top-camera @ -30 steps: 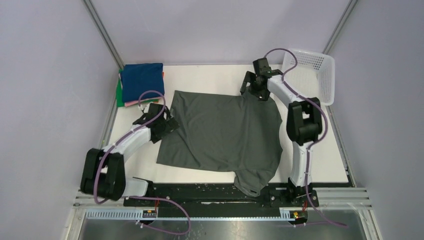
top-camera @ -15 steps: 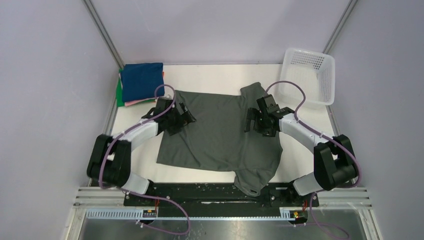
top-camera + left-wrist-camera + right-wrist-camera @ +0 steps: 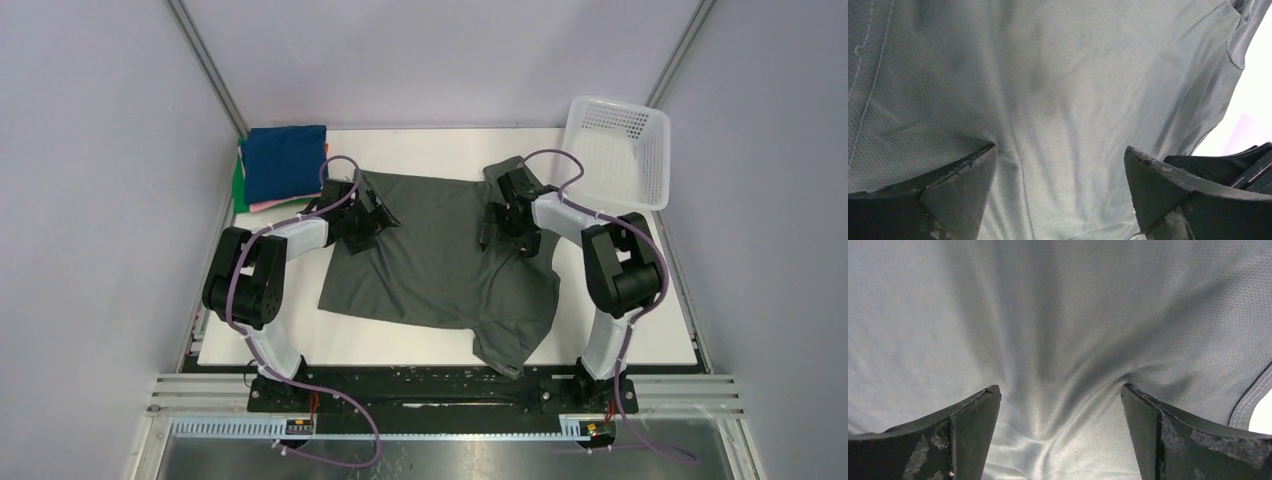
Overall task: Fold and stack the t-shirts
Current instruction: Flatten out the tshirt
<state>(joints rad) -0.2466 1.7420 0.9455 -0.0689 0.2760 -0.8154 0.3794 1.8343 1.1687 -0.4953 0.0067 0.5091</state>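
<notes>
Grey-green t-shirt (image 3: 440,270) lies flat on the surface (image 3: 430,150), directly beneath both pincers. The left pincer (image 3: 362,218) and right pincer (image 3: 505,220) are each released, jaws parted with cloth wrinkling between the tips (likely poised to pinch 2 spots for a fold). Folded t-shirts (image 3: 283,160) sit just beyond the left pincer.

- The left gripper (image 3: 362,218) has moved toward 1 o'clock.
- The right gripper (image 3: 503,218) has moved toward 11 o'clock.
- The grey t-shirt (image 3: 440,265) has slid toward 12 o'clock.
</notes>
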